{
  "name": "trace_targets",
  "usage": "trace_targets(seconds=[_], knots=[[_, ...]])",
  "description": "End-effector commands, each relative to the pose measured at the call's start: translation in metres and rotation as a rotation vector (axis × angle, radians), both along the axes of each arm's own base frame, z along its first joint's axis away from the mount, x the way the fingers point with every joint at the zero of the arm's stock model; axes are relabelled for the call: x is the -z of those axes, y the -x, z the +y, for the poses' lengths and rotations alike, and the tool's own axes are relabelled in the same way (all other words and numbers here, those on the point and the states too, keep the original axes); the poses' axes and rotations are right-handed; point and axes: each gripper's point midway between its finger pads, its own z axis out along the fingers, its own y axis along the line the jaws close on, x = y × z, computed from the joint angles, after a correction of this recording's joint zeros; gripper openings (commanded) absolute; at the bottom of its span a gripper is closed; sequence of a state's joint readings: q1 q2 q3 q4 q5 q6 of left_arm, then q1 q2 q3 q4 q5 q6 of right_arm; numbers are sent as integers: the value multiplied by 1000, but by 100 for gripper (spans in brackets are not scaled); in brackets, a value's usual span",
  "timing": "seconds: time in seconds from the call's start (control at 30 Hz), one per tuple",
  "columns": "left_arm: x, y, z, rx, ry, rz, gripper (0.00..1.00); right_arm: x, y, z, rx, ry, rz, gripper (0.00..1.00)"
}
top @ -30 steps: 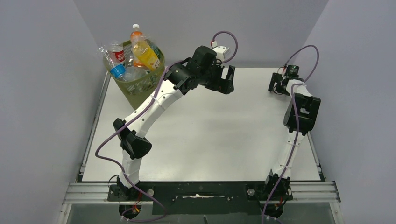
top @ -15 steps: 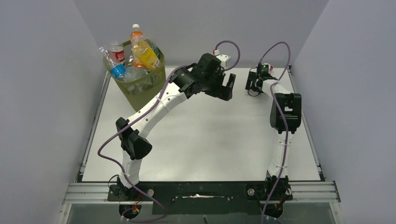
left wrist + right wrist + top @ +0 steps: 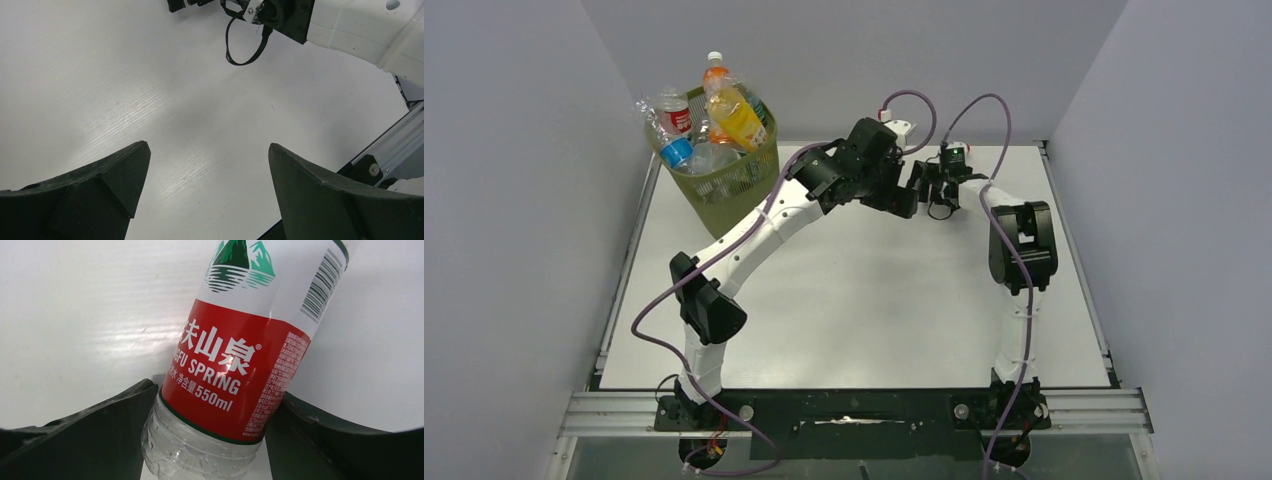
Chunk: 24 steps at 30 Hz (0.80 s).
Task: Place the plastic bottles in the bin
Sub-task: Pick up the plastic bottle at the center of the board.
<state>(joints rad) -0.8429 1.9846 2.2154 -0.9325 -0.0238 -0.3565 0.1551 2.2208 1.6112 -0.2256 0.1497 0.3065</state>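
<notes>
One red-label bottle (image 3: 235, 355) sits clamped in right pincer (image 3: 215, 395), well right of bin (image 3: 724, 185). Empty left pincer (image 3: 207, 150) gapes wide between bin and bottle. We fear both clashing en route; heaped bin may shed bottle; thin plastic could slip.

The left arm (image 3: 754, 225) is stretching far out over the middle, its left gripper (image 3: 207, 150) hanging with jaws spread wide. The right arm (image 3: 1014, 250) is standing sharply bent, its right gripper (image 3: 215, 395) pinching a bottle (image 3: 235, 355) (both fingers are pressing its sides).
</notes>
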Motion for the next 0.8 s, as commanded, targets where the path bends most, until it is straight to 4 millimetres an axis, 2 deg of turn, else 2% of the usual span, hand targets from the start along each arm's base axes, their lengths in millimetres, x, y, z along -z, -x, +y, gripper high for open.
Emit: trace_targets(seconds=[0.0, 0.17, 0.33, 0.77], knots=[[-50, 4, 10, -22, 90, -104, 90, 15, 47, 53, -122, -77, 114, 59], [-53, 5, 14, -31, 96, -114, 90, 22, 85, 78, -189, -112, 150, 57], [-65, 7, 21, -47, 113, -143, 90, 9, 118, 98, -247, -228, 139, 56], [-94, 8, 51, -166, 216, -165, 90, -78, 179, 122, -383, -347, -3, 54]])
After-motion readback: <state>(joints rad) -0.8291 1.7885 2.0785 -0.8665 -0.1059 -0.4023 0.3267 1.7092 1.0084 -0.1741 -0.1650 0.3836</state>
